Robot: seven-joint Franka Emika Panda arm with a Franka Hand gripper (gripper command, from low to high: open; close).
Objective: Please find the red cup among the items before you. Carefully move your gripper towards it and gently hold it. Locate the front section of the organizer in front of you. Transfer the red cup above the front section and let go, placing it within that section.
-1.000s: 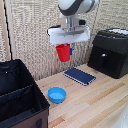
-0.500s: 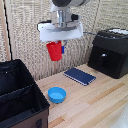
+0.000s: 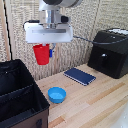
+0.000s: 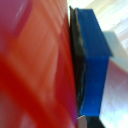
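While carried aloft right of the organizer point(image 3: 20, 95) in the exterior view, red cup point(image 3: 42, 54) clamped in gripper point(image 3: 45, 51), jaws closed on its wall. Probably light, smooth, slightly flexible plastic; best pinched near the rim.

The red cup point(image 4: 35, 65) fills most of the wrist view — a blurred red wall, very close. A dark-blue fingertip point(image 4: 95, 60) presses flat against its side, with pale wood of the table point(image 4: 112, 12) showing beyond.
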